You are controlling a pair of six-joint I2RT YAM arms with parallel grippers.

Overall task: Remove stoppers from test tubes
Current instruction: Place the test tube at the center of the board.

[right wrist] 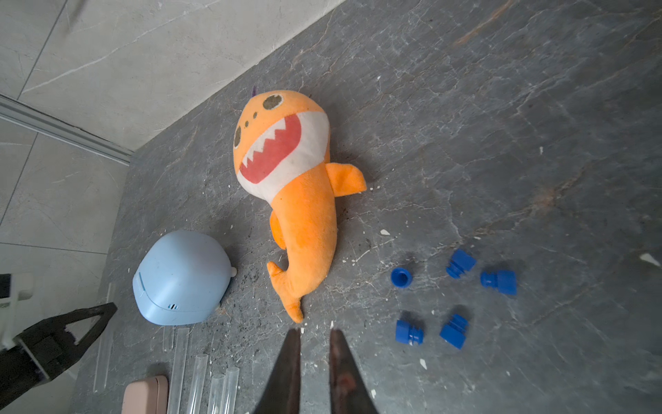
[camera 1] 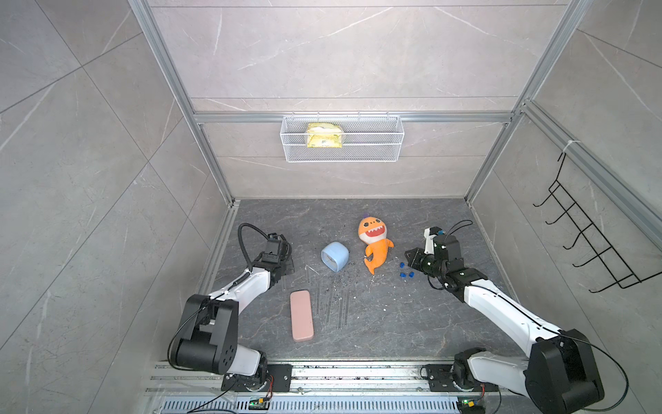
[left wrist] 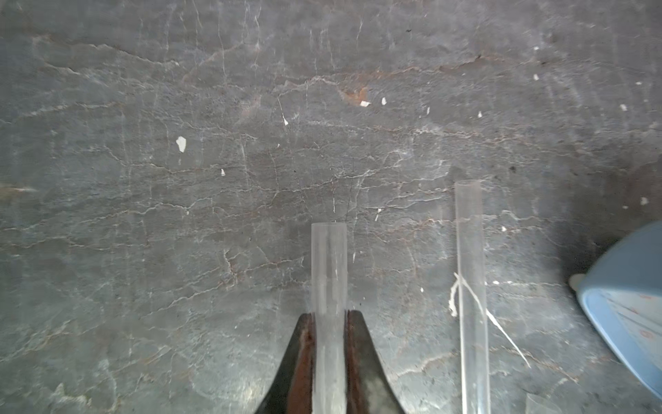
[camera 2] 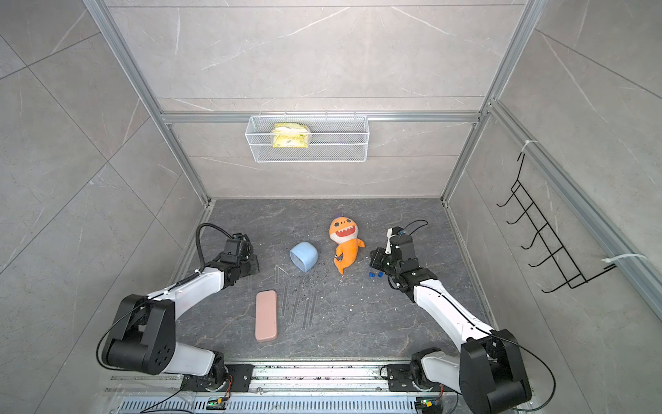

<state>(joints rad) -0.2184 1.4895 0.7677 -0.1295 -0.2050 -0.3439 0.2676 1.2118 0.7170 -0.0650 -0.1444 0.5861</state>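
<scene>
**Stoppers** [right wrist: 461, 263]: five small blue caps, all loose on the table [camera 1: 394, 322]. They lie in a cluster just off the tail of the plush shark [camera 1: 373, 233], on the right arm's side. One stands with its hollow up and the rest lie on their sides. None sits in a tube.

**Test tubes** [camera 1: 318, 297]: thin clear tubes lying flat and roughly parallel, on the robot's side of the shark and over toward the left arm. They are hard to count against the dark stone. Every mouth that can be made out is open. Two mouths show plainly in the left wrist view, one on the gripped tube and one on its neighbour [left wrist: 471, 286].

**Progress:** all five stoppers appear to be out, so the pulling looks finished. What seems left is to set down the last tube.

**Left gripper** [left wrist: 330, 313]: clamped on one test tube, whose open end sticks out past the fingertips.

**Right gripper** [right wrist: 315, 331]: drawn in to a narrow gap with nothing between the jaws. It hovers close to the stoppers, off the shark's tail.

**Other items:**
- A pale blue cup [camera 1: 335, 256] sits just beside the shark, on the left arm's side.
- A pink case [camera 1: 301, 315] lies beyond the tubes from the shark.
- A wire basket [camera 1: 376, 150] hangs on the wall behind the shark and holds a yellow packet [camera 1: 324, 135].

**Writing:** none legible. The print on the packet and the faint marks on the cup are too small to read.
</scene>
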